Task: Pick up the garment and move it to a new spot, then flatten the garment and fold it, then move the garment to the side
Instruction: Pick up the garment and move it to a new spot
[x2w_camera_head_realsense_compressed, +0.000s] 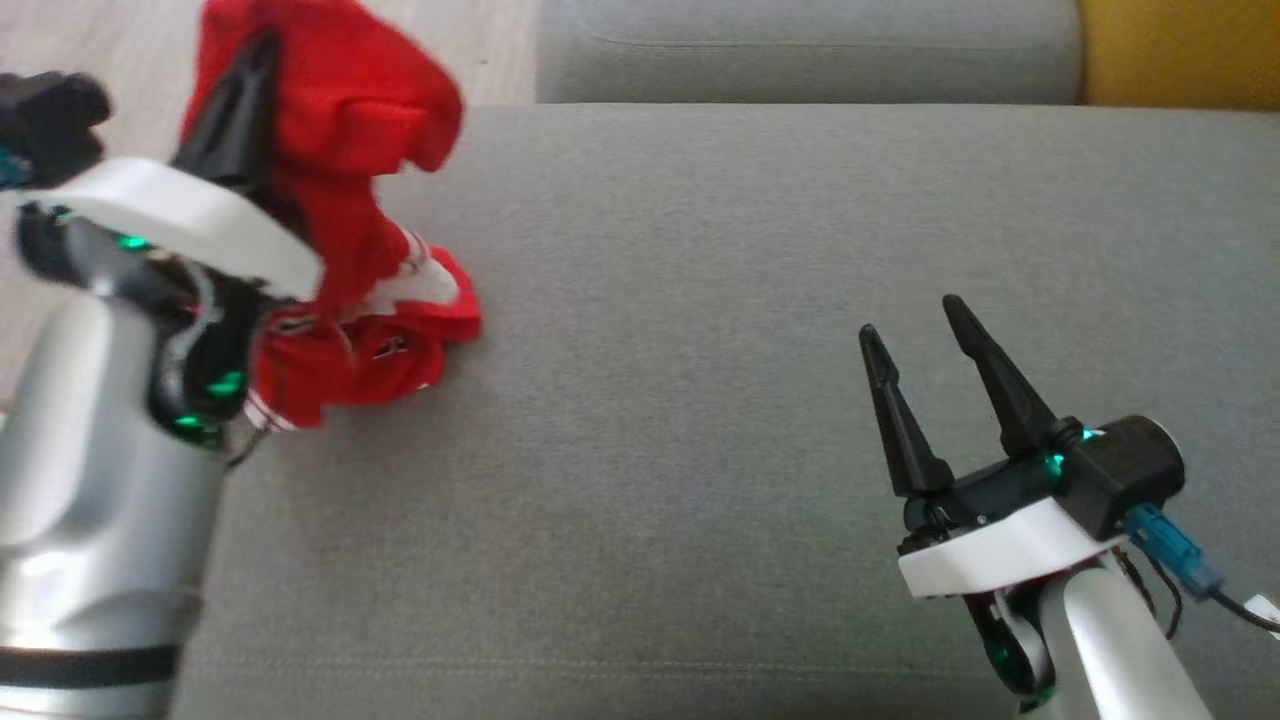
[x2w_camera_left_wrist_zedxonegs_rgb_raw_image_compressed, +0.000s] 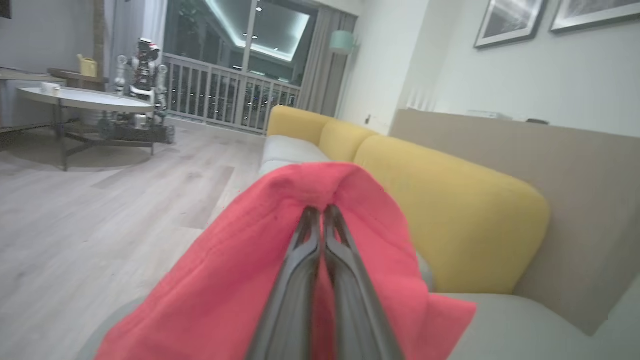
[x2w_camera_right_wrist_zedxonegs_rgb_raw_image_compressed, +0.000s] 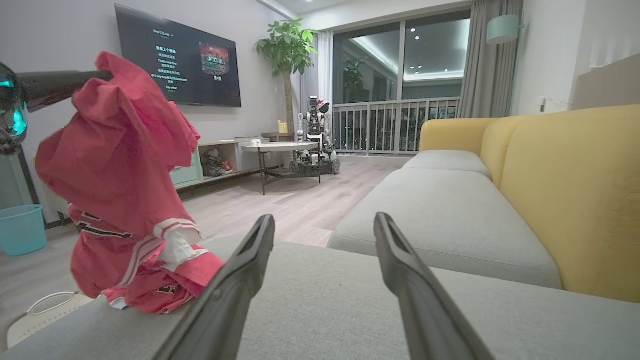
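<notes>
A: Left gripper (x2w_camera_left_wrist_zedxonegs_rgb_raw_image_compressed: 322, 212)?
B: Clamped on the garment's (x2w_camera_head_realsense_compressed: 340, 130) top at ten o'clock. It hangs long-axis down, lower end bunched on the seat (x2w_camera_head_realsense_compressed: 700, 400).
A: Right gripper (x2w_camera_head_realsense_compressed: 910, 318)?
B: Four o'clock, spread wide, empty, well apart. The garment lies at its ten o'clock, so the left is nearer.

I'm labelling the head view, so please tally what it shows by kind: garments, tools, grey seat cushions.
garment: 1
left tool, right tool: 2
near grey cushion, far grey cushion: 2
Total: 5
</notes>
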